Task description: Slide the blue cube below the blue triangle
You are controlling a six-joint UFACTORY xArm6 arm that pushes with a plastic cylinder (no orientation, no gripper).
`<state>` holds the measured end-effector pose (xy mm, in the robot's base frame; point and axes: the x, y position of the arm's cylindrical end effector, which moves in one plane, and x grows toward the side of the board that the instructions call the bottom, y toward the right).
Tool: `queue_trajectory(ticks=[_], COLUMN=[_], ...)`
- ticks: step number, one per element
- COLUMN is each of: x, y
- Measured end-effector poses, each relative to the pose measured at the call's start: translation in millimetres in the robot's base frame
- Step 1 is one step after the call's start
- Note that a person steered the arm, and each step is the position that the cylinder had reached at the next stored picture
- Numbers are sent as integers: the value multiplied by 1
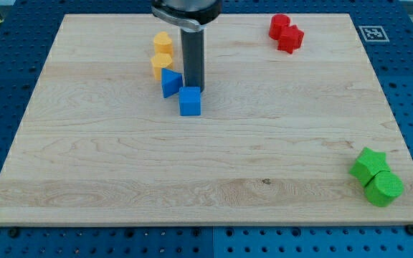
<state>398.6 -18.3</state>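
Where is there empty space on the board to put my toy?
The middle and the view's bottom left are bare. It is crowded around my tip, by the blue cube, blue triangle and yellow blocks.

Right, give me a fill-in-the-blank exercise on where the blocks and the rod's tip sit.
1. My tip stands just above the blue ____.
2. The blue triangle lies to the view's ____ of the blue cube.
3. The two ____ blocks sit at the view's bottom right.

Missing words: cube; left; green
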Motion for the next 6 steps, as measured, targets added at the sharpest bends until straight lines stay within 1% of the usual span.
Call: queue_trajectory(ticks=[1,2,3,6], x=[2,15,24,27], y=[31,41,41,24])
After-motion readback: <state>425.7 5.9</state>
